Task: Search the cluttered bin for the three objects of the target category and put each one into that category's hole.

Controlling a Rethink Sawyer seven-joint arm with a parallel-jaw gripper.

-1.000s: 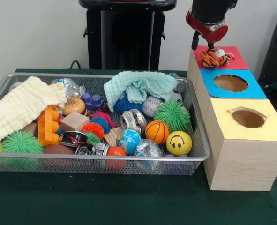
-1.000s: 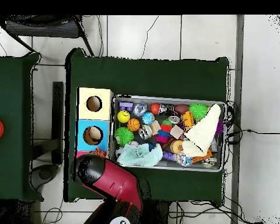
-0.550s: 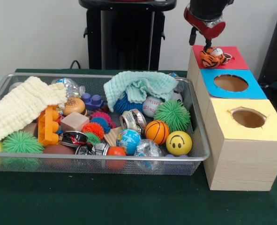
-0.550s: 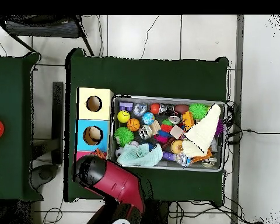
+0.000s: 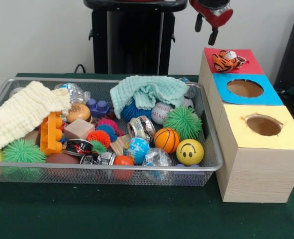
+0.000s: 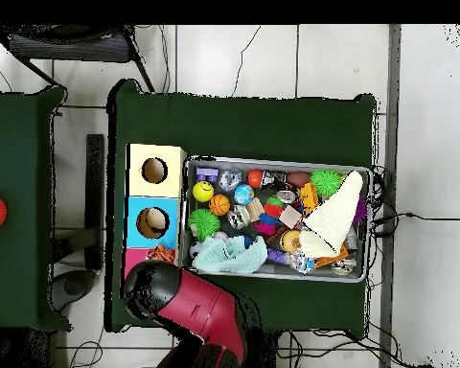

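Observation:
The silver wire-mesh bin (image 5: 107, 167) holds several toys, balls and cloths; it also shows in the overhead view (image 6: 277, 161). A small orange striped tiger toy (image 5: 226, 60) lies on the red surround (image 5: 250, 65) of the far wooden box and covers its hole, which does not show. The toy also shows in the overhead view (image 6: 160, 254). My gripper (image 5: 206, 29) hangs open and empty at the top, well above and slightly left of the tiger toy. In the overhead view the red arm (image 6: 195, 305) hides the gripper.
A blue-surrounded hole (image 5: 245, 88) and a yellow-surrounded hole (image 5: 263, 125) sit in the nearer boxes. In the bin lie a green cloth (image 5: 147, 92), a yellow cloth (image 5: 22, 114), a basketball (image 5: 166, 140), a smiley ball (image 5: 190, 152) and a green spiky ball (image 5: 182, 122).
My gripper has risen away from the tiger toy, and the arm has drawn back towards the base. The tiger toy stays on the red surround.

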